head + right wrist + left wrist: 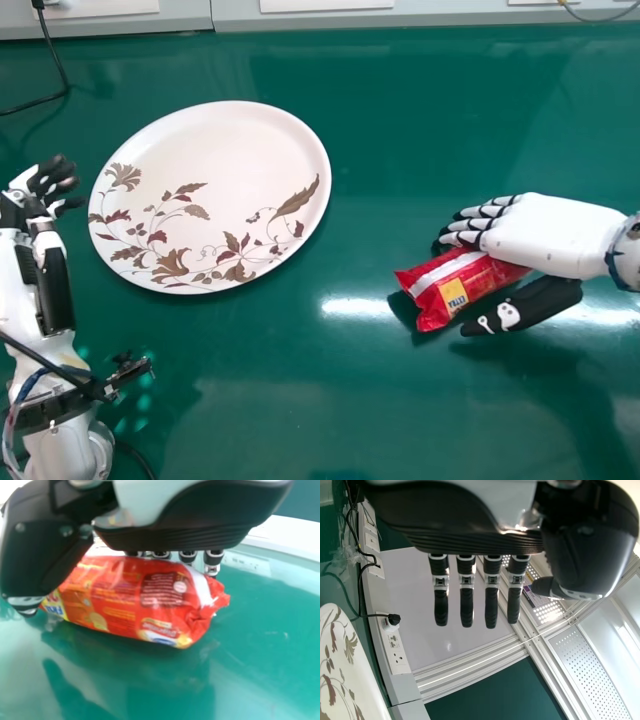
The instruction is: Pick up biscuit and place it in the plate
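The red biscuit packet (440, 292) is at the right of the head view, with my right hand (557, 235) open round it: fingers along its far side, thumb on its near side. In the right wrist view the packet (131, 597) lies across beneath the palm of my right hand (175, 527), its crimped end sticking out past the fingers. Whether it touches the table I cannot tell. A white plate (220, 150) with a leaf pattern stands left of the packet, apart from it. Left of the plate is my left hand (50, 182); in its wrist view the hand (466, 602) has straight fingers holding nothing.
The green table (300, 400) extends between the plate and my right hand. A black cable (52, 50) lies at the far left corner, and a grey ledge with sockets (395, 652) runs along the back. The plate's rim is close to my left hand.
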`<state>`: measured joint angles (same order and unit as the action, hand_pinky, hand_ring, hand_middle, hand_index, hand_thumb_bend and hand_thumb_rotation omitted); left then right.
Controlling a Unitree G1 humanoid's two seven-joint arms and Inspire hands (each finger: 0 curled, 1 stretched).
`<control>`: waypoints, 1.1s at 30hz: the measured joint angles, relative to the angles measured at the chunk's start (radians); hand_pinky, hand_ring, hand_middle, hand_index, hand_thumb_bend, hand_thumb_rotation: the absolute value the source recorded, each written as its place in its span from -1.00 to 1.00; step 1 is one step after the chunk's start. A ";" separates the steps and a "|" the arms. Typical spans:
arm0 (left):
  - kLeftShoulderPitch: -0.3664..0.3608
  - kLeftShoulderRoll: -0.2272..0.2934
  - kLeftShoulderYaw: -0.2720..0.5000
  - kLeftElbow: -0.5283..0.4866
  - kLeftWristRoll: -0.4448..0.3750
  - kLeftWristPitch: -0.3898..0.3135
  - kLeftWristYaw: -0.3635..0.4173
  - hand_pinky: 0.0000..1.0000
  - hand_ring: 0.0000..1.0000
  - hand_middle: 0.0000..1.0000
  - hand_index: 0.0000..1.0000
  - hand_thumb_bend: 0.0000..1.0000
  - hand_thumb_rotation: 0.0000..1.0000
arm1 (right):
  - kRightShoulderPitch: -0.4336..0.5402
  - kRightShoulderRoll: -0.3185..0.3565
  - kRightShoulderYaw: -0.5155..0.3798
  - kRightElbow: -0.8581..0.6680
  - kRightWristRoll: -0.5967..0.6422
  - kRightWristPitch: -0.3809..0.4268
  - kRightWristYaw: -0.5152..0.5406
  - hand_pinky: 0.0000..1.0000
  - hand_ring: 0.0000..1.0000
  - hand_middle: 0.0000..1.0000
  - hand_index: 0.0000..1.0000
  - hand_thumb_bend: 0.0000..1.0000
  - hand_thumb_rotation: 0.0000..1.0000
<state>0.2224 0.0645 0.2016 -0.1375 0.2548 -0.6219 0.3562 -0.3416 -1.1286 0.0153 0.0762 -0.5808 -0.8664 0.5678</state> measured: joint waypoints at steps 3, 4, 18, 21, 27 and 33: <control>0.004 -0.004 0.002 -0.008 -0.002 0.005 -0.002 0.35 0.51 0.54 0.56 -0.78 -0.88 | -0.033 0.010 0.030 0.030 -0.075 -0.011 -0.072 0.60 0.81 0.84 0.90 0.95 -0.56; 0.005 -0.004 0.003 -0.010 -0.004 0.006 -0.004 0.37 0.52 0.54 0.56 -0.77 -0.86 | -0.043 0.019 0.036 0.039 -0.098 -0.015 -0.108 0.48 0.68 0.72 0.78 0.70 -0.60; 0.010 -0.012 0.012 -0.018 -0.011 0.002 -0.010 0.41 0.52 0.54 0.58 -0.76 -0.77 | -0.125 0.073 0.176 0.231 -0.486 -0.063 -0.815 -0.82 -0.71 -0.17 -0.05 0.05 -1.00; 0.012 -0.013 0.013 -0.019 -0.011 0.002 -0.010 0.43 0.53 0.55 0.59 -0.76 -0.81 | -0.135 0.068 0.199 0.245 -0.514 -0.061 -0.882 -0.85 -0.72 -0.19 -0.05 0.05 -1.00; 0.014 -0.014 0.014 -0.021 -0.007 0.002 -0.010 0.44 0.53 0.55 0.59 -0.77 -0.85 | -0.143 0.064 0.221 0.263 -0.527 -0.059 -0.945 -0.86 -0.72 -0.15 -0.05 0.05 -1.00; 0.015 -0.017 0.014 -0.026 0.000 0.003 -0.010 0.45 0.53 0.55 0.59 -0.76 -0.90 | -0.130 0.063 0.216 0.249 -0.486 -0.042 -0.920 -0.80 -0.67 -0.19 -0.05 0.04 -1.00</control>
<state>0.2372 0.0477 0.2153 -0.1639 0.2548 -0.6186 0.3461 -0.4720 -1.0659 0.2310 0.3254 -1.0671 -0.9085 -0.3520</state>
